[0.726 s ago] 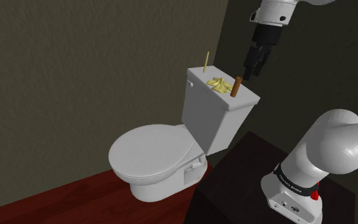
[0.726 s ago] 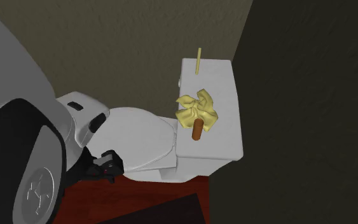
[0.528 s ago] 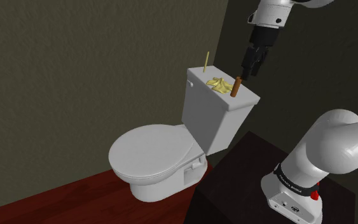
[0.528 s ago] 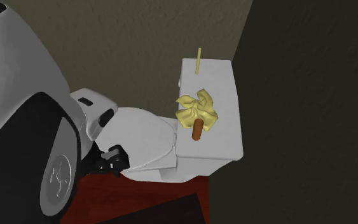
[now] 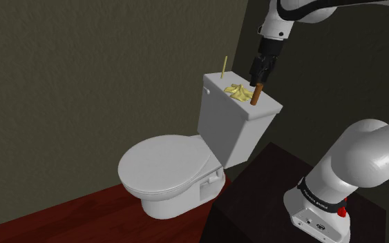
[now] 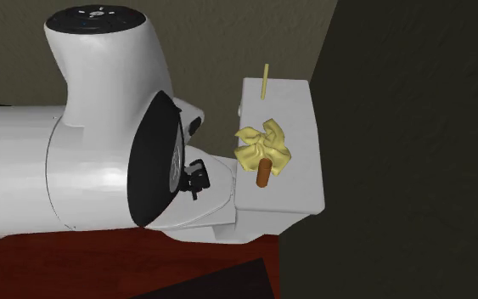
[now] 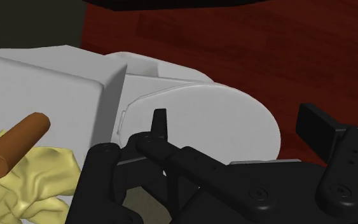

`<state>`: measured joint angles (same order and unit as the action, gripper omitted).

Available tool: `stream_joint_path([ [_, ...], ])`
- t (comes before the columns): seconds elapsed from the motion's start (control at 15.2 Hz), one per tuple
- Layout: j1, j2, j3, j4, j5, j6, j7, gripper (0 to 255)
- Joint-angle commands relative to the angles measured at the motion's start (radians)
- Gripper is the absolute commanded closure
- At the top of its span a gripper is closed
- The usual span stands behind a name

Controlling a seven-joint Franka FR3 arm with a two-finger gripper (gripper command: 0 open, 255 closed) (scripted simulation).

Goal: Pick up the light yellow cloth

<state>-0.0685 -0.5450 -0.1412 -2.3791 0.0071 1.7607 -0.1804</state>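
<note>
The end effector [image 5: 260, 74] is recorded as released, its fingers [image 7: 160, 125] parted with nothing between them, and it is poised high above the toilet's seat lid. The light yellow cloth [image 5: 236, 90] is found crumpled on the tank's lid, with an upright brown cylinder [image 5: 256, 94] touching it. A thin yellow stick [image 5: 222, 67] is noted standing at one end of the tank's lid, apart from the cloth.
</note>
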Motion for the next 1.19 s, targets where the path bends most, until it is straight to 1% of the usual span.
stream_joint_path([
  [0.0,-0.011,0.060,-0.024,0.018,-0.013,0.047,-0.025,0],
  [0.26,-0.026,0.190,-0.068,0.074,-0.022,0.128,-0.070,0],
  [0.53,-0.040,0.326,-0.108,0.149,-0.016,0.195,-0.117,0],
  [0.79,-0.056,0.466,-0.143,0.242,0.006,0.248,-0.168,0],
  [1.12,-0.086,0.646,-0.175,0.385,0.053,0.289,-0.232,0],
])
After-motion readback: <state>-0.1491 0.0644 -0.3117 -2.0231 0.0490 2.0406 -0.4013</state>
